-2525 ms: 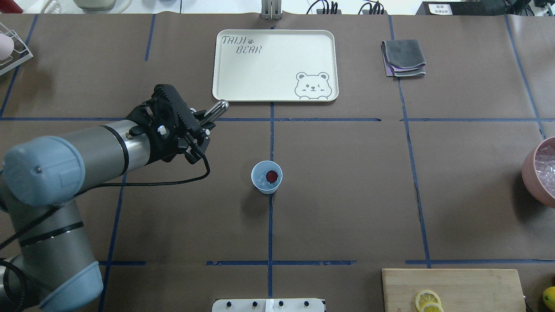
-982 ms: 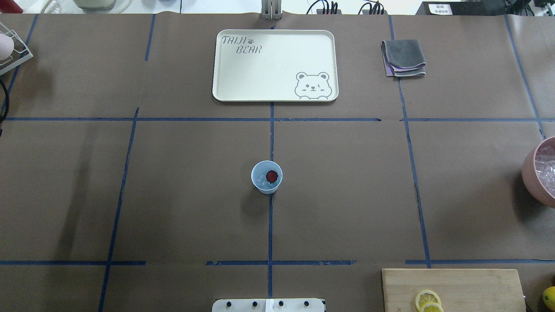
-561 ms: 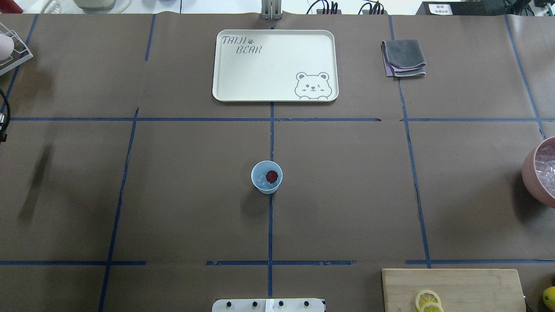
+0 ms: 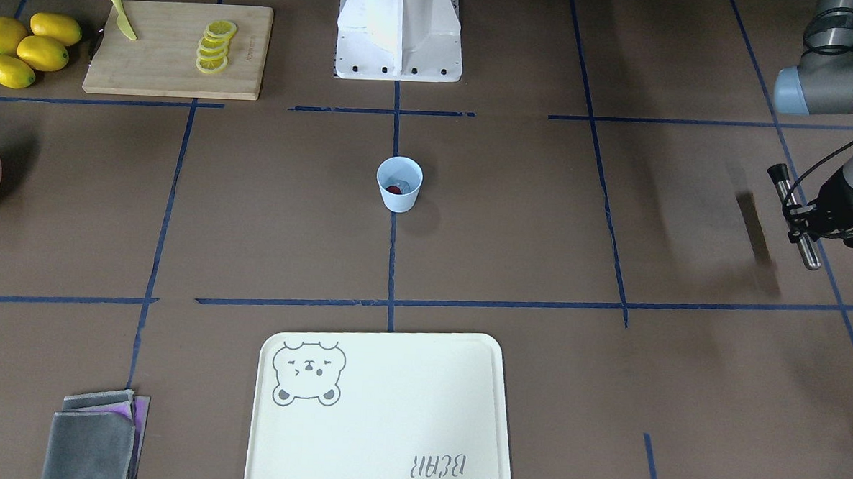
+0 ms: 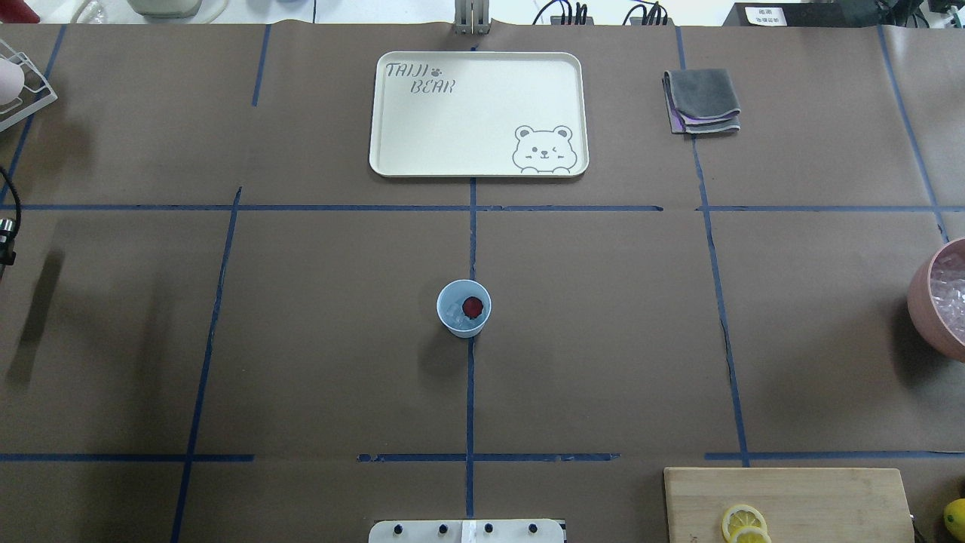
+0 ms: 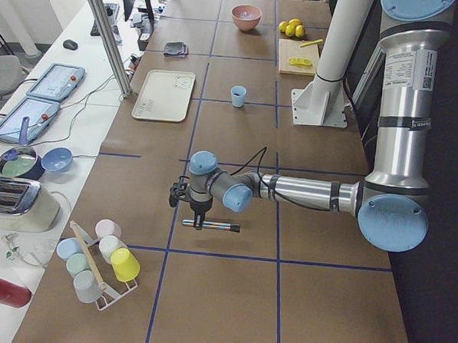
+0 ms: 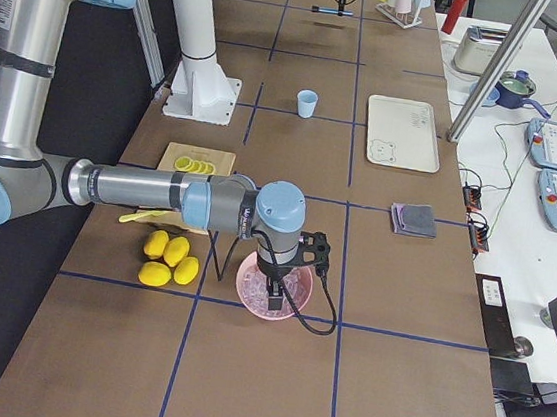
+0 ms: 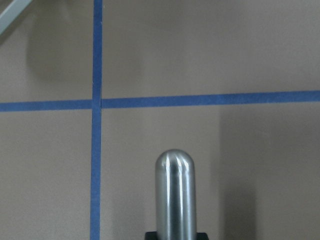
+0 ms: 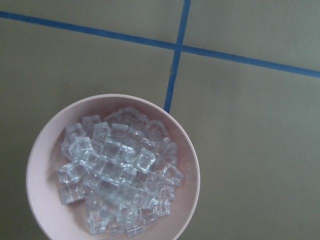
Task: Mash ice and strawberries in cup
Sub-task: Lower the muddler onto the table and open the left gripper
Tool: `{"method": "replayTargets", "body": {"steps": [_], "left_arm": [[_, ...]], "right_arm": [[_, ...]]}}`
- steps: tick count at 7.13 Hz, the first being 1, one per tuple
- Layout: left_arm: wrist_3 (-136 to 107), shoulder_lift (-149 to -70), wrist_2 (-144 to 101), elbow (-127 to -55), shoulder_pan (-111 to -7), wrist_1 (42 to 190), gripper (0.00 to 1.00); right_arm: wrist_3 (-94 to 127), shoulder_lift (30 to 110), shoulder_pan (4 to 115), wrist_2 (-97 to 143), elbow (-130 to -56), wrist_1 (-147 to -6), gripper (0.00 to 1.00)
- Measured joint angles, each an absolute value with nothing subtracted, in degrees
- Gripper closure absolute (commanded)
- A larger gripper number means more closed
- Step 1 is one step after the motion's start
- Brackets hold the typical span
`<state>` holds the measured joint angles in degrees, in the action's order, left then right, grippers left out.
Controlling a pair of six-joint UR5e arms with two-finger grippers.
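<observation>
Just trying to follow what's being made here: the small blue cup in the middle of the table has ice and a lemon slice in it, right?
Not a lemon slice: the cup holds ice and a dark-red strawberry piece, as the overhead exterior view shows. The lemon slices lie on the cutting board.

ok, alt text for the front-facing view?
A light-blue cup holding a strawberry stands alone mid-table; at the right edge the left gripper holds a metal rod well away from it. A tray lies nearest the camera, a board with lemon slices and lemons top left.
</observation>
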<state>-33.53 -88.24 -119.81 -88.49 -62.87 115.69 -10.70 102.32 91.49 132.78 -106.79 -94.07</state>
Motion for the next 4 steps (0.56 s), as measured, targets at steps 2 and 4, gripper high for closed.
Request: {"method": "replayTargets", "body": {"steps": [2, 4], "left_arm": [[-33.5, -88.3, -119.9, -87.4, -61.5, 116.5, 0.89], [-33.4, -88.3, -119.9, -84.4, -61.0, 120.5, 0.01]], "right_arm": [[-10.8, 102.3, 91.5, 132.8, -106.8, -94.0, 0.00], [-10.8, 102.4, 91.5, 132.8, -106.9, -94.0, 0.00]]}}
